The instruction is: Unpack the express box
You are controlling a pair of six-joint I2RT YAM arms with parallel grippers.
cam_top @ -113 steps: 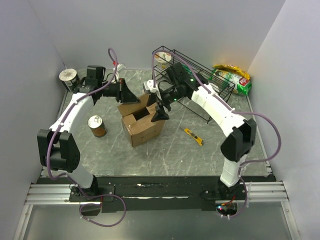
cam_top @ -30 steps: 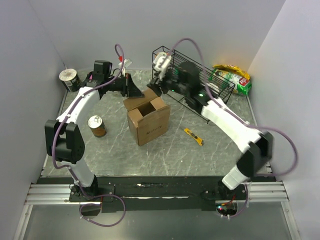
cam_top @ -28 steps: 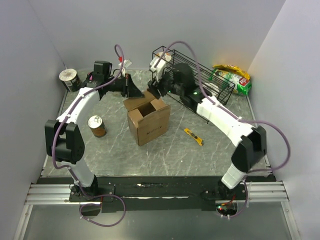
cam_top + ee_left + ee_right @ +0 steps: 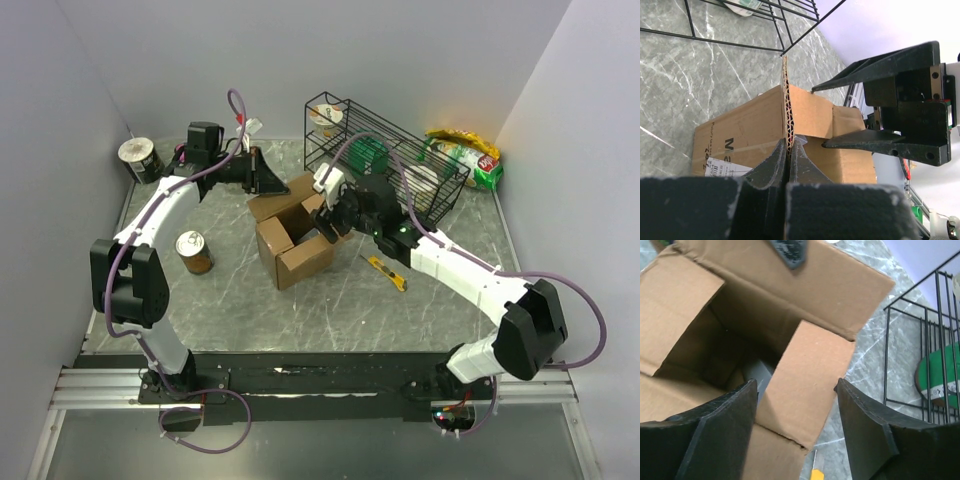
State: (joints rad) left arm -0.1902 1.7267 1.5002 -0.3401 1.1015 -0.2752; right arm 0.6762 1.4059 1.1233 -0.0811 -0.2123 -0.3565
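Note:
The express box (image 4: 297, 250) is a brown carton standing open mid-table. My left gripper (image 4: 272, 183) is shut on the edge of its back flap (image 4: 788, 107), and the fingers (image 4: 771, 165) pinch the corrugated edge. My right gripper (image 4: 330, 222) is open just above the box's right side, its jaws on either side of the right flap (image 4: 805, 375) without touching it. It also shows in the left wrist view (image 4: 817, 117). A grey item (image 4: 758, 376) lies deep inside the box. A white label (image 4: 720, 167) is on one side.
A yellow utility knife (image 4: 386, 272) lies right of the box. A black wire rack (image 4: 392, 160) holding containers stands behind, with a snack bag (image 4: 462, 155) to its right. A brown can (image 4: 194, 252) stands left of the box and a tin (image 4: 137, 158) sits in the far left corner.
My right gripper has come from the back flap down and forward to the box's right flap. The left gripper still holds the back flap.

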